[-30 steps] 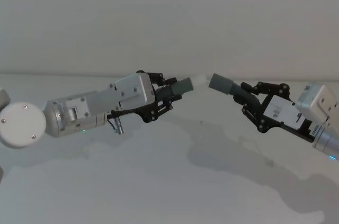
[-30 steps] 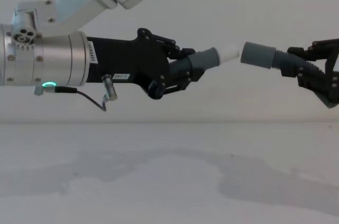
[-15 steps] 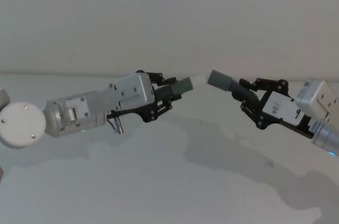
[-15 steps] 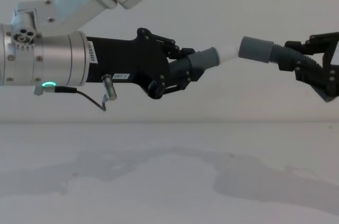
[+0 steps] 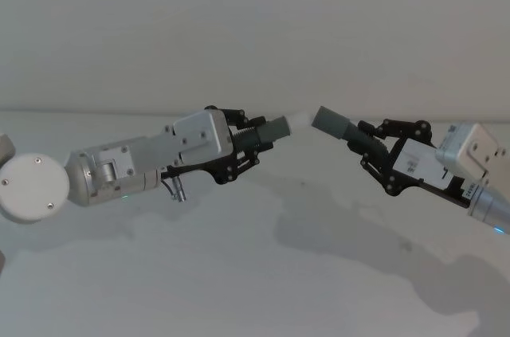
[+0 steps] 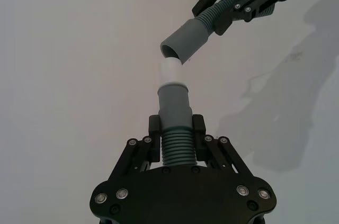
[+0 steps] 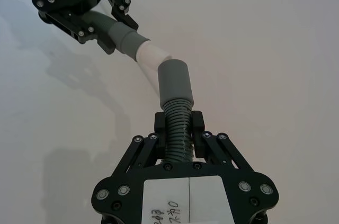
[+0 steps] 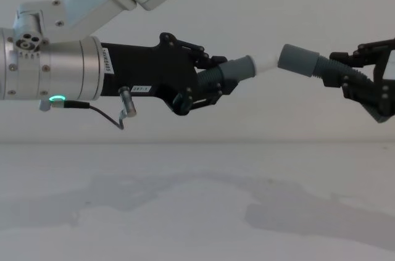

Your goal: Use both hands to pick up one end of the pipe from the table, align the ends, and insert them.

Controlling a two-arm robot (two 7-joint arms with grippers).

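White table (image 8: 185,211) lies bare below; both pieces are held in the air so their ends can meet. Left gripper (image 8: 207,82), at 9 o'clock, clamps the white-tipped piece (image 8: 237,70); right gripper (image 8: 364,82), at 3 o'clock, clamps the wider-cuffed piece (image 8: 299,60). Left wrist view reveals the cuff mouth (image 6: 170,52) offset beside the tip (image 6: 170,69), not yet sleeved

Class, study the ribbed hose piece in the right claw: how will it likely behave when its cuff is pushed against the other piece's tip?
The right hose probably flexes: its ribbed body curves out of the right claw. Its smooth cuff looks stiffer, so it likely keeps its round mouth. It seems light, held clear of the table by its ribs alone.
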